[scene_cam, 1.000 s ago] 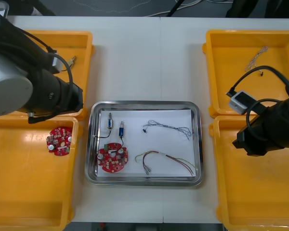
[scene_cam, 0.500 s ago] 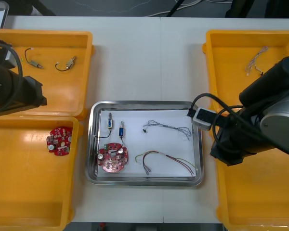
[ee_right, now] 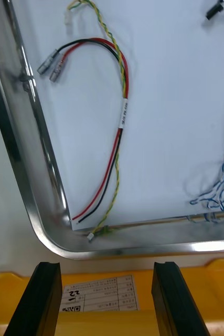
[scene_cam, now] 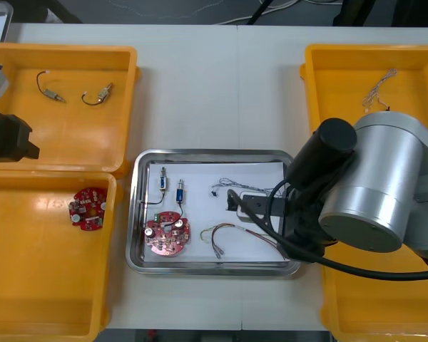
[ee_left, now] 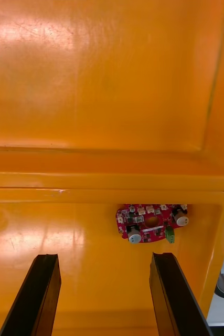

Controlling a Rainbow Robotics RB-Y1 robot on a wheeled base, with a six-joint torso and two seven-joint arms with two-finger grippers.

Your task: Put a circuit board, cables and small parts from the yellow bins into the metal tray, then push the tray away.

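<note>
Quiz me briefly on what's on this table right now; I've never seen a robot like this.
1. True or false: the right gripper is shut on the red and yellow cable.
2. How many small metal parts lie in the metal tray?
3. The circuit board ahead of the open left gripper lies in: A) a right yellow bin; B) the near left yellow bin; C) the tray.
Key: 1 false: it is open, and the cable lies free in the tray. 2 two. 3 B.
</note>
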